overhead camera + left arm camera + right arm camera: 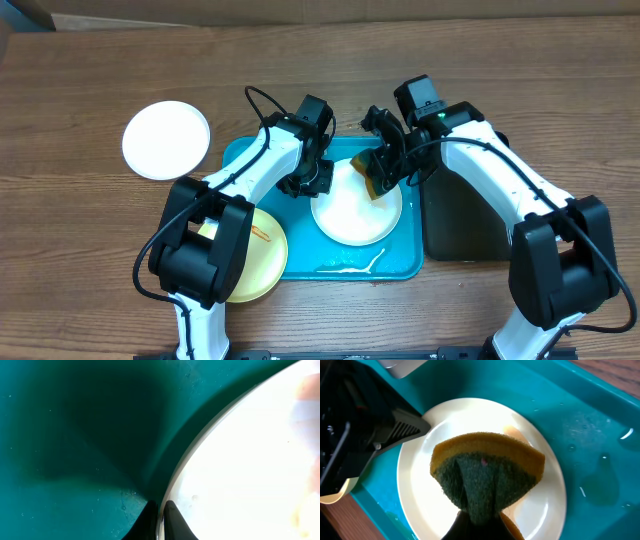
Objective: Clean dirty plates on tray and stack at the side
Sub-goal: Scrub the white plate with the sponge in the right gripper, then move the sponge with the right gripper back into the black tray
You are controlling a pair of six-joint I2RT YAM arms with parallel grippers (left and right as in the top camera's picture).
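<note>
Overhead, left jaws pinch the white plate (350,218) by its rim in the tray (400,262); right jaws clamp a sponge (377,172).

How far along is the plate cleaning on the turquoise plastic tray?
One round white plate sits off the tray, seemingly done. The left gripper pinches the second white plate's rim while the right gripper presses a yellow-green sponge on it. Undone: the smeared pale yellow plate.
</note>
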